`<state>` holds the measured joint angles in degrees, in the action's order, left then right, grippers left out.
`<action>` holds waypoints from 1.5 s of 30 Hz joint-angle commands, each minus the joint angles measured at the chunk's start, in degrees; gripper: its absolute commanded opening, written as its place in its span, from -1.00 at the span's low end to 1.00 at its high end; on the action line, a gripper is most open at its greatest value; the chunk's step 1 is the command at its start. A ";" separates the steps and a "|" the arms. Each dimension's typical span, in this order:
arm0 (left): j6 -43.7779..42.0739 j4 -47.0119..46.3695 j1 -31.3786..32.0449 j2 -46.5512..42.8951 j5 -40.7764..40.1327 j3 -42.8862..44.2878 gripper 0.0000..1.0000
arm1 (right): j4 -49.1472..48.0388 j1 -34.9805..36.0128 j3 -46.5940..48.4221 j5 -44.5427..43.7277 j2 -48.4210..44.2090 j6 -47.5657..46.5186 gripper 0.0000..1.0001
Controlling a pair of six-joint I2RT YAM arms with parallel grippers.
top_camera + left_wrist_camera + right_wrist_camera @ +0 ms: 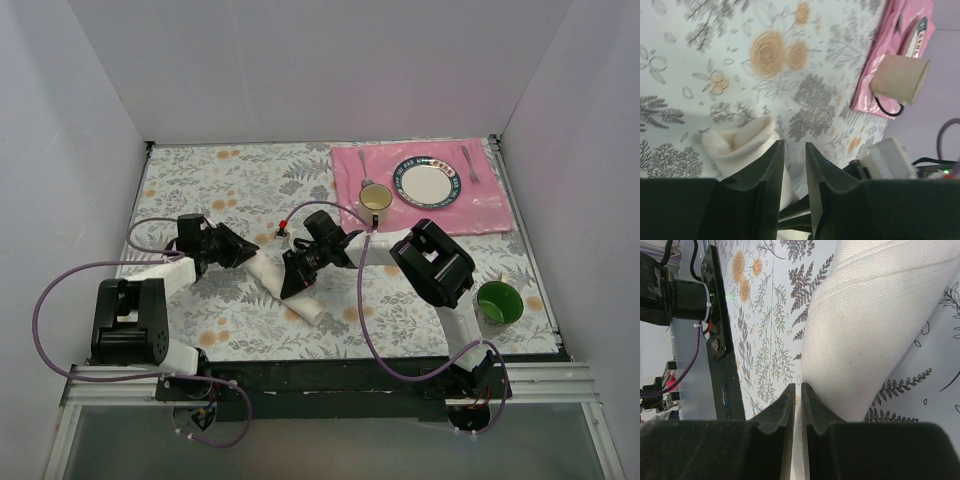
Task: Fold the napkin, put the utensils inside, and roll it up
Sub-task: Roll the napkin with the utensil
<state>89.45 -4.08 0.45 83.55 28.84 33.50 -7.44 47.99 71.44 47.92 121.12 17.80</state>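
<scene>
The napkin (266, 270) lies rolled into an off-white tube, slanting across the flowered table between my two arms. The left wrist view looks at its open end (740, 142). My left gripper (250, 257) (795, 143) is at that upper-left end, its jaws a narrow gap apart with bare table showing between them and the roll beside its left finger. My right gripper (293, 289) (798, 385) sits on the middle of the roll (875, 315), shut on a thin strip of its cloth. The utensils are on the pink placemat.
A pink placemat (480, 212) at the back right carries a plate (430, 184), a cream mug (375, 200) (900, 77), a spoon (364, 160) and a fork (470, 163). A green cup (498, 302) stands by the right arm. A small red-tipped cable plug sits on my right arm.
</scene>
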 commanded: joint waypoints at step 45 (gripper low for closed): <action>2.31 -0.41 11.59 -0.31 -5.02 -8.89 -0.58 | 7.35 0.88 -11.06 -2.22 -12.83 -4.35 -0.66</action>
<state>94.76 -9.80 12.23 82.13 30.44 24.47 -3.97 48.51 61.10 47.07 112.92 15.38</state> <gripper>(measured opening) 0.208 0.164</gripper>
